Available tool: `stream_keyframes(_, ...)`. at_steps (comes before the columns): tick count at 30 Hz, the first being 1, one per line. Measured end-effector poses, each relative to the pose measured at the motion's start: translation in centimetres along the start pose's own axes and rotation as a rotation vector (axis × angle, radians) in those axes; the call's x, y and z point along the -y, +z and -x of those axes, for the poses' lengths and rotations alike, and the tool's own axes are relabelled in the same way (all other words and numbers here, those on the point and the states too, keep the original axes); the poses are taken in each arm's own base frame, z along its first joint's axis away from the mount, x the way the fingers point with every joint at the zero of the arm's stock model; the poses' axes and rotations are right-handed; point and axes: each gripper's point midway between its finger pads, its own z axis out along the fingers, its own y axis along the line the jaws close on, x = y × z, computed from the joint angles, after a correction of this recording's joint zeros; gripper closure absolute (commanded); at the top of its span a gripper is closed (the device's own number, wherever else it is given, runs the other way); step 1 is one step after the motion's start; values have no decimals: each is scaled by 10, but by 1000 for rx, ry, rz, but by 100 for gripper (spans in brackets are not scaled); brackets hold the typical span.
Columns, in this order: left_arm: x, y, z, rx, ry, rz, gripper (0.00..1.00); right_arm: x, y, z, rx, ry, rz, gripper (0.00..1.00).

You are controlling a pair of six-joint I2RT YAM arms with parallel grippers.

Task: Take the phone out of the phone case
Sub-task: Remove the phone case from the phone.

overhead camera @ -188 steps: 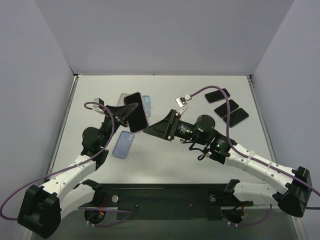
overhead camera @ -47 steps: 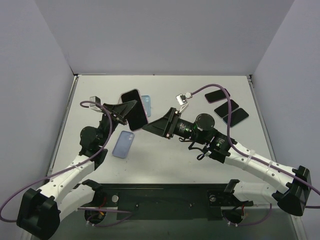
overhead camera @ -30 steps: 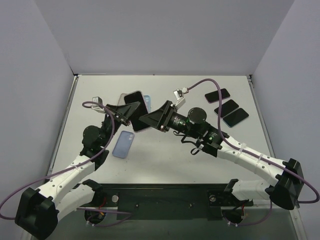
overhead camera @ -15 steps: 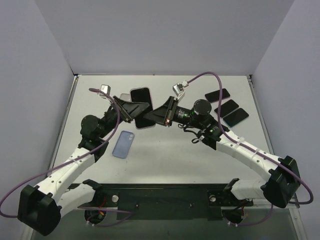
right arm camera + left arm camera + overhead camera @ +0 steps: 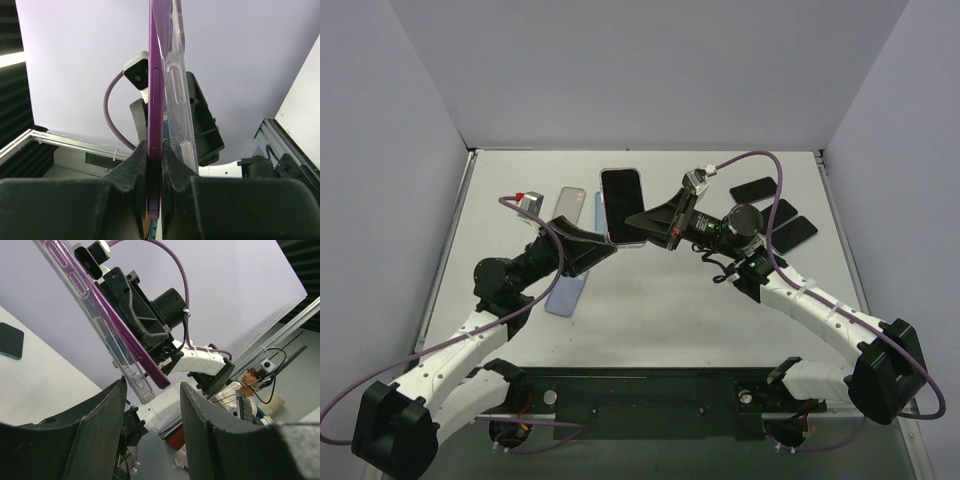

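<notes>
Purple slab phone (image 5: 154,75), glossy clear case (image 5: 173,80) partly off, clamped by right gripper (image 5: 154,160); left gripper (image 5: 152,390) agape, 7 o'clock.

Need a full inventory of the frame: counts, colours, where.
phone: 1, purple edge, black screen, raised in right pincer
clear case: 1, transparent, partly off the phone
dark phones: 3, black, table's far right
pale case: 1, greyish, table, left of phone
blue phones or cases: 2, table's left half, partly hidden
table: 1, white
left pincer: open, empty
right pincer: shut on phone
</notes>
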Motion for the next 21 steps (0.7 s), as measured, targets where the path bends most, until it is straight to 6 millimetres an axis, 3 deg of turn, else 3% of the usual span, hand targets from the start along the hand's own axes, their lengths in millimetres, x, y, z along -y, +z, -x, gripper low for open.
stream_keyframes(8,2,0,-2,-12,33,-16,55,-12,-2,0,1,47,52,100)
stream_keyframes(17,-7,-1,4,3,47,42,50,-19,-2,-3,-5,60,83,100)
stream_keyframes(19,-8,1,7,5,43,59,57,-14,-2,-4,-7,52,64,100)
stream_keyframes(20,-7,3,9,5,43,65,70,-12,-1,-5,-8,51,56,100)
stream_keyframes(21,-8,5,11,2,43,75,77,-11,-1,-6,-7,48,53,100)
